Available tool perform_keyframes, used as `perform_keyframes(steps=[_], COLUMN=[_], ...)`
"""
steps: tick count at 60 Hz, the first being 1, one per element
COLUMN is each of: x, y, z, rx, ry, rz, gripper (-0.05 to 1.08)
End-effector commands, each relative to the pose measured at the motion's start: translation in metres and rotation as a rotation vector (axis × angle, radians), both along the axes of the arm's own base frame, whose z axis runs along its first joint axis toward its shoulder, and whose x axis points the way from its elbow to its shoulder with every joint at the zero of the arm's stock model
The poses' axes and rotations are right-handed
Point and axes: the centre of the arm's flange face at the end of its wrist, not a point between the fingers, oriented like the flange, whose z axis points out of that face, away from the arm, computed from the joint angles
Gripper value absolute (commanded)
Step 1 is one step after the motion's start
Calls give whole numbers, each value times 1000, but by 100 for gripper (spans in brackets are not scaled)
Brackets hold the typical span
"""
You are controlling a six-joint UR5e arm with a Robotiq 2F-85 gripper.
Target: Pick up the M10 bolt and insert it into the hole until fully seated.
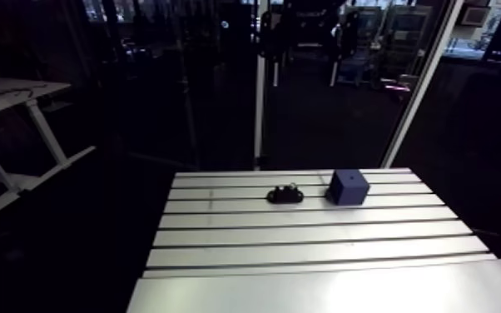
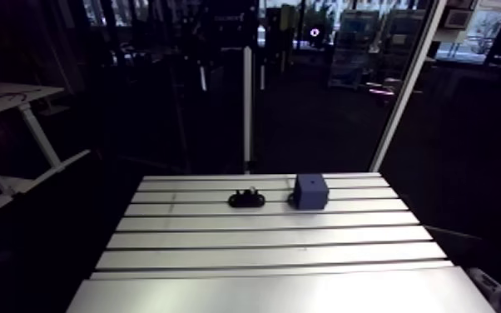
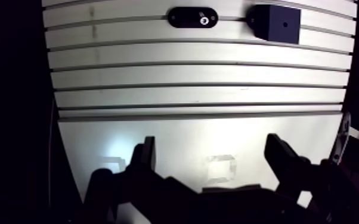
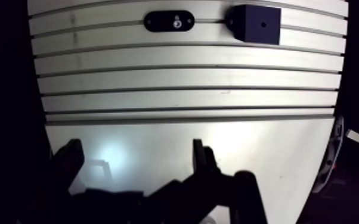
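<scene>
A: Where is the bolt (image 3: 203, 19)?

B: In a black oval holder (image 1: 285, 196) at the far end of the table (image 1: 304, 250). In the wrist view the bolt shows as a small bright ring in the middle of the holder.

A: And the hole?

B: A dark blue block (image 1: 348, 186) sits near the holder, on the same pair of table strips, with a gap between them. The arm view shows the hole (image 1: 348, 176) as a small dot in the block's top face.

A: How does the gripper (image 3: 212, 143) stand?

B: It hangs over the smooth near part of the table, well apart from the holder and the block, both of which lie ahead of it across several slots. The block is ahead of one finger; the holder is closer to the middle line.

A: The jaws?

B: Spread wide. The two dark fingers (image 3: 146, 156) stand far apart with only bare table showing between them. They have hold of nothing.

A: Does it appear in the arm view?

B: Yes, at the top, above the table and the two things on it.
</scene>
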Motion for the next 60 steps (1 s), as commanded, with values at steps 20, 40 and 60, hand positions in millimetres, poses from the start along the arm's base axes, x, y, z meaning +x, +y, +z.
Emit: perform_keyframes(steps=[20, 40, 60], x=[4, 3, -11], y=[-7, -6, -2], z=[-4, -7, -36], rx=[-50, -47, -40], ry=[-6, -7, 16], rz=[14, 6, -4], gripper=[0, 0, 1])
